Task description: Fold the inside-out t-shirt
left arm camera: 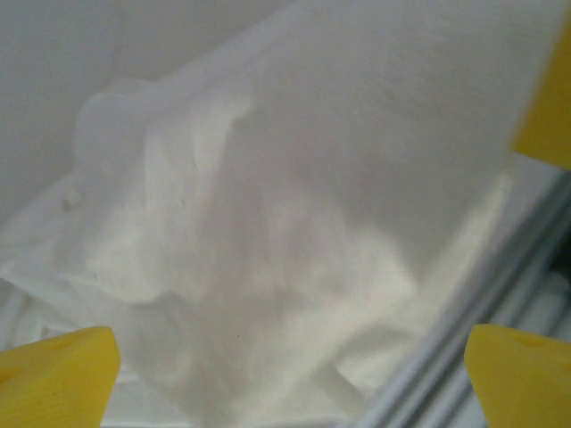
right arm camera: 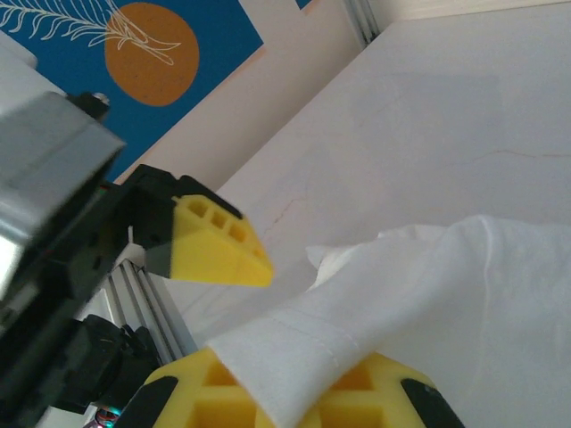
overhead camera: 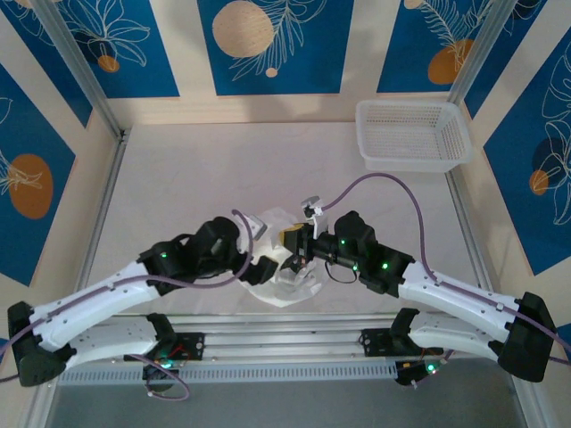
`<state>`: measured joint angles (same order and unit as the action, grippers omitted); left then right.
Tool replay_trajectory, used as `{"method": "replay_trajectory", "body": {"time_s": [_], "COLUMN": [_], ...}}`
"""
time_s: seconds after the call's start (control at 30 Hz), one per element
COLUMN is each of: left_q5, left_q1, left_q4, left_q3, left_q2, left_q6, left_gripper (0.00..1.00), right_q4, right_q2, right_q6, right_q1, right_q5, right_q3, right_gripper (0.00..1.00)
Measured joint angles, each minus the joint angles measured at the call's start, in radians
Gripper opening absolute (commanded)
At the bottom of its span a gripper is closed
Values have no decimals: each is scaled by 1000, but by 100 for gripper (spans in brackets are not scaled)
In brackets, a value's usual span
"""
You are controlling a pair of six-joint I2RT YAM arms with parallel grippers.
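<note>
Near edge, mid table [overhead camera: 196, 178]: t-shirt [overhead camera: 287, 287] sits in a crumpled heap, no clean fold visible. L gripper [left arm camera: 287, 373] is spread wide just over it, holding nothing. R gripper [right arm camera: 303, 406] is pinched on a hem, lifting it. Looks early to me, w/ flattening & all folds left. Far right: mesh basket [overhead camera: 419, 162], well apart.

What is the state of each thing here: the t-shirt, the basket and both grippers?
t-shirt: crumpled in a heap at the near edge of the table, not yet folded.
basket: upright, empty, far right corner.
left gripper: open, over the t-shirt.
right gripper: shut on a hem of the t-shirt.
</note>
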<state>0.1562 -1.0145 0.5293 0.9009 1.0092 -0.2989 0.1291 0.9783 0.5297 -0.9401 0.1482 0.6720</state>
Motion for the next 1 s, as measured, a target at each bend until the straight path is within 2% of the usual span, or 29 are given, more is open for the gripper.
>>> {"method": "replay_trajectory", "body": {"time_s": [0.17,0.33,0.43,0.53,0.63,0.8,0.93,1.0], "left_q5": [212,367,399,377,292,138,-7,-56], "left_q1": [-14,-14,15,88,179,246,265,271], "left_q4": [-94,-126,-117,-92,-53,-13,-27,-34], "left_q3": [-14,-31,-43,-44,-35,-24,-24,-21], "left_q2": [68,46,-26,-101,-107,-40,-35,-35], "left_q6": [-21,-62,-91,-114,-118,-111,-112,-118], "left_gripper": [99,97,87,66,43,26,5,1], "right_q4": [-11,-26,-56,-83,-93,-98,-116,-126], "right_q2": [2,2,2,2,5,18,18,16], "right_q6": [10,13,17,23,29,33,44,53], "right_q1": [0,0,2,10,18,19,25,33], "right_q5": [-4,-1,8,8,8,8,10,13], "right_q3": [0,0,0,0,0,0,0,-2], "right_gripper": [0,0,0,0,0,0,0,1]}}
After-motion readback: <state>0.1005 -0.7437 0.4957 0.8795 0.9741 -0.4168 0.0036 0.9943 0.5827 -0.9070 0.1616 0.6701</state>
